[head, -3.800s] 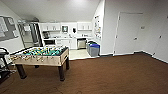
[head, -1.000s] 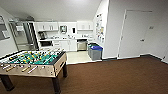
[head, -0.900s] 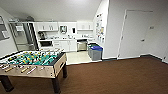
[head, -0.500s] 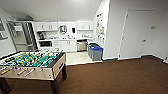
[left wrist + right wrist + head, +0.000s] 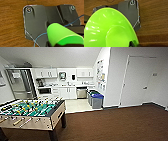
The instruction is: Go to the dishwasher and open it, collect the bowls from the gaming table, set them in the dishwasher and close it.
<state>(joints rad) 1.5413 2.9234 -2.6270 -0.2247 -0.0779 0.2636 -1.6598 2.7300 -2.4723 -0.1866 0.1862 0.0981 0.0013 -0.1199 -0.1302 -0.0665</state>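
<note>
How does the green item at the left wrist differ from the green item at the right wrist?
The left-wrist green item looks like a cup or narrow bowl seen from outside: a smooth, tapering wall. The right-wrist green bowl is seen from its open side: a wide, shallow dish with a round flat base and glossy highlights. The bowl covers more of its picture than the cup-like item does. Both are the same bright green plastic, each close at its wrist above brown wood-grain surface.
</note>
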